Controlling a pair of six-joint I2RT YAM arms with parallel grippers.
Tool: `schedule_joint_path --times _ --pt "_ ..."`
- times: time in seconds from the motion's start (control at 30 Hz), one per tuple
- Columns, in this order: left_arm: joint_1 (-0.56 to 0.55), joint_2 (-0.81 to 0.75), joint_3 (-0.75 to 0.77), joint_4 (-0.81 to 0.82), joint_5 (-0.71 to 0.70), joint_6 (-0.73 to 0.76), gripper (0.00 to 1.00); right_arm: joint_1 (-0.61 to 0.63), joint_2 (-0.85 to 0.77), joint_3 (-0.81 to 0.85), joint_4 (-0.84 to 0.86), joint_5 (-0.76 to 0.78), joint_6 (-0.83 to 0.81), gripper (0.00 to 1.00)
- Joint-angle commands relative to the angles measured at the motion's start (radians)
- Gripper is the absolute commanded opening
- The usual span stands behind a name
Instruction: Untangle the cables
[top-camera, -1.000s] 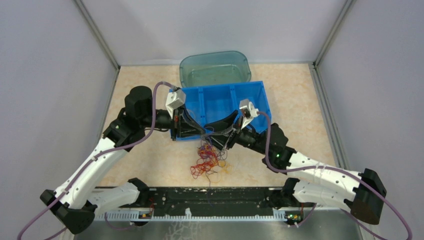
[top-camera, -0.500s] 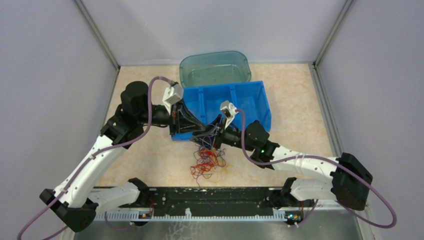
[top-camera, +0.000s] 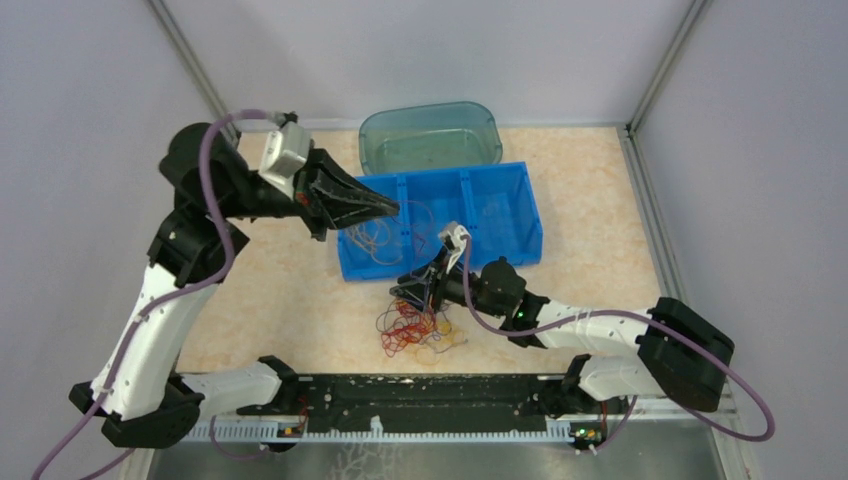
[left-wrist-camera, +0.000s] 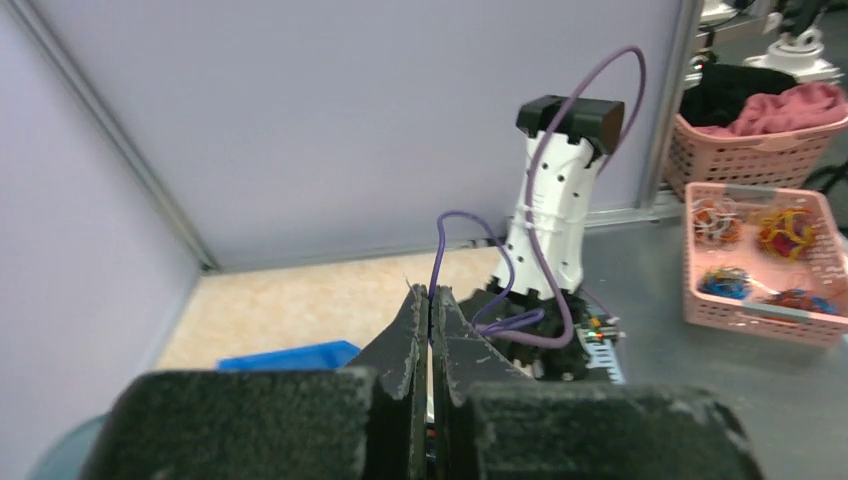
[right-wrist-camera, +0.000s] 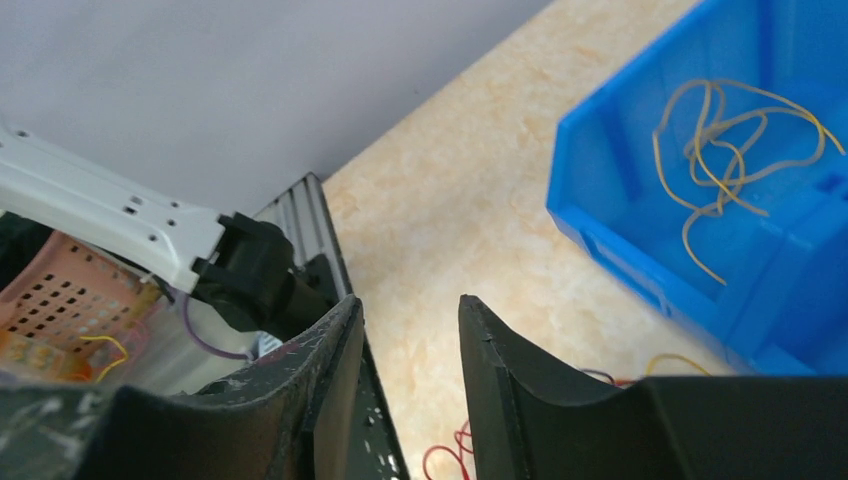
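Observation:
The cables are a clump of red, yellow-orange and dark strands on the table in front of the blue bin. One yellow cable lies apart in the bin's left compartment and also shows in the right wrist view. My left gripper is raised over that compartment with its jaws shut; a purple cable shows between them. This thin strand loops beside the gripper's tip. My right gripper is open, low at the clump's far edge, with red strands below it.
A clear teal tub stands behind the blue bin. A black rail runs along the table's near edge. Pink baskets stand off the table to the right. Grey walls enclose the left, back and right.
My left arm has lifted and swung back left, its gripper rising from the bin's front to above the left compartment, where a yellow cable now lies. My right gripper has moved left and down to the clump.

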Motion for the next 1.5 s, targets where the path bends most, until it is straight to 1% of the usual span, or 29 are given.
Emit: schedule_joint_path --times 0.0,0.13,0.23,0.33,0.37,0.4,0.43,0.5,0.67,0.8,0.93,1.13,1.27,1.47 --pt "0.004 0.020 0.149 0.008 -0.080 0.074 0.00 0.010 0.019 -0.047 0.107 0.060 0.012 0.43" --pt "0.004 0.037 0.248 0.060 -0.201 0.130 0.00 0.010 0.024 -0.095 0.125 0.081 0.034 0.43" --pt "0.005 0.047 0.273 0.093 -0.278 0.191 0.00 0.009 -0.037 -0.120 0.085 0.140 0.042 0.47" --pt "0.005 0.054 0.270 0.107 -0.306 0.233 0.00 0.003 -0.167 -0.107 -0.026 0.249 0.014 0.53" --pt "0.005 0.057 0.267 0.110 -0.309 0.239 0.00 -0.002 -0.215 -0.094 -0.080 0.303 -0.002 0.57" --pt "0.004 0.058 0.262 0.118 -0.314 0.239 0.00 -0.007 -0.256 -0.072 -0.146 0.369 -0.021 0.64" --pt "0.004 0.059 0.254 0.133 -0.317 0.239 0.00 -0.011 -0.292 -0.040 -0.226 0.429 -0.053 0.68" --pt "0.004 0.060 0.234 0.167 -0.326 0.239 0.00 -0.021 -0.351 0.024 -0.358 0.523 -0.117 0.70" --pt "0.005 0.092 0.179 0.212 -0.331 0.216 0.00 -0.058 -0.433 0.142 -0.551 0.692 -0.221 0.71" --pt "0.003 0.142 0.163 0.215 -0.321 0.204 0.00 -0.060 -0.457 0.238 -0.682 0.889 -0.271 0.71" --pt "0.001 0.208 0.192 0.243 -0.321 0.196 0.00 -0.065 -0.505 0.243 -0.703 1.010 -0.293 0.70" --pt "-0.006 0.324 0.264 0.320 -0.340 0.190 0.00 -0.067 -0.570 0.217 -0.738 1.121 -0.259 0.67" --pt "-0.019 0.416 0.317 0.367 -0.354 0.190 0.00 -0.068 -0.603 0.213 -0.783 1.236 -0.221 0.66" --pt "-0.029 0.524 0.365 0.431 -0.365 0.187 0.00 -0.068 -0.664 0.188 -0.814 1.328 -0.199 0.64"
